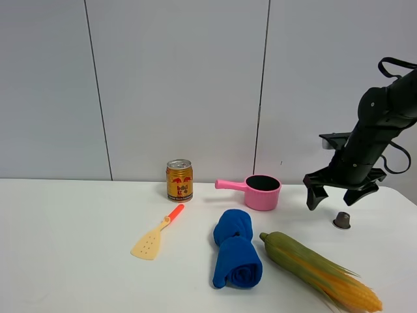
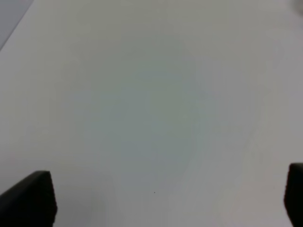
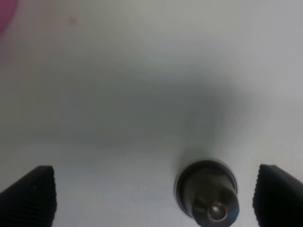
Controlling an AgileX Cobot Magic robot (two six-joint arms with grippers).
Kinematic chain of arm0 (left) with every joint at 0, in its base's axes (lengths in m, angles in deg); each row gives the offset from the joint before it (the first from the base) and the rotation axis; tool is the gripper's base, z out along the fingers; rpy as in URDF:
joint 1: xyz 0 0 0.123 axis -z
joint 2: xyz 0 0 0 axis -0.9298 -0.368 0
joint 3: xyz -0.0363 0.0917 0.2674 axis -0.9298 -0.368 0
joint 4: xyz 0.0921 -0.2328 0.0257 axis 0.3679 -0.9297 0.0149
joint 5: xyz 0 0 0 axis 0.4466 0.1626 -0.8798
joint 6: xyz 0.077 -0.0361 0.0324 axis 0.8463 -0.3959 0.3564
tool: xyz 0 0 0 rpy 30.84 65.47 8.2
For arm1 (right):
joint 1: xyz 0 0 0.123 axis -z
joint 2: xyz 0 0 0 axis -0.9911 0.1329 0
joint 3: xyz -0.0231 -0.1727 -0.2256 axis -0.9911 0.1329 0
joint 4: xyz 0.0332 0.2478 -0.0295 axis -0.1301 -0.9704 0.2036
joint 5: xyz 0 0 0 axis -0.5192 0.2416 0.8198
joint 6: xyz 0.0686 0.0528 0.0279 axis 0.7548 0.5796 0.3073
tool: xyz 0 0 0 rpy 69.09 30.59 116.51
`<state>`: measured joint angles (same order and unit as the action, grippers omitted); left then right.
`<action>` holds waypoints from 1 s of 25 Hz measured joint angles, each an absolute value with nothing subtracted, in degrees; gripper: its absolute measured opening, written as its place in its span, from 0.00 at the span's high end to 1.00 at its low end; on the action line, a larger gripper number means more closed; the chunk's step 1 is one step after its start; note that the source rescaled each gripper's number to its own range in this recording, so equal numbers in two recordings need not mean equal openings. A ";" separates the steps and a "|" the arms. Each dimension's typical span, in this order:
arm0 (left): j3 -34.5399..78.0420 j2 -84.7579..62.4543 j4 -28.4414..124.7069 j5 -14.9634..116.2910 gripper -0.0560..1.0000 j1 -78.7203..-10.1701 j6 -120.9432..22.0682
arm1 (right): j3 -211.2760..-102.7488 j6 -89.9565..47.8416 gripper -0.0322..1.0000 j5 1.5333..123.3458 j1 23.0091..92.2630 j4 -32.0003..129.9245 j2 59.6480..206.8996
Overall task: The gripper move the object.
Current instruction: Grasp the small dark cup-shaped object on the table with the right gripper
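The right end effector [image 1: 333,199] is hovering over the right side of the worktop [image 1: 65,248] with its fingers spread wide and gripping nothing. It is hanging just above the capsule [image 1: 341,220], which is sitting on the worktop to the right of the pot [image 1: 262,192] and farther back than the corn [image 1: 319,270]. In the right wrist view the capsule [image 3: 207,194] is lying between the two fingers, off-centre and closer to one of them, apparently resting on its wide rim with the narrow end pointing up. The wide spread is probably giving room to drop around such a small thing. The offset suggests the end effector [image 3: 154,196] is needing a slight sideways correction before closing. The capsule is looking light and easy to tip or flick away.

The left end effector [image 2: 161,198] is showing only in its own wrist view, also spread, looking down at bare worktop well away from the work.

The can [image 1: 179,180], spatula [image 1: 155,239] and rolled cloth [image 1: 236,255] are lying toward the middle, apart from the capsule and not getting in the way. The corn is lying nearest the capsule on the near side.

The worktop is appearing white, smooth and matte, offering little grip to a sliding capsule. Behind it a plain grey panelled wall [image 1: 176,85] is closing off the scene.
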<state>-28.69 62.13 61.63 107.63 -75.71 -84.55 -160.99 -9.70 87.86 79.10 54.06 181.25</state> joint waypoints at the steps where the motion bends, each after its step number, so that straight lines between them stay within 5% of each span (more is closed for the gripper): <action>1: -28.69 62.13 61.63 107.63 0.00 -75.71 -84.55 | -160.99 -9.35 0.23 87.86 79.10 54.53 181.25; 25: -28.69 62.13 61.63 107.63 0.00 -75.71 -84.55 | -161.10 -4.31 0.28 90.58 79.10 60.55 185.03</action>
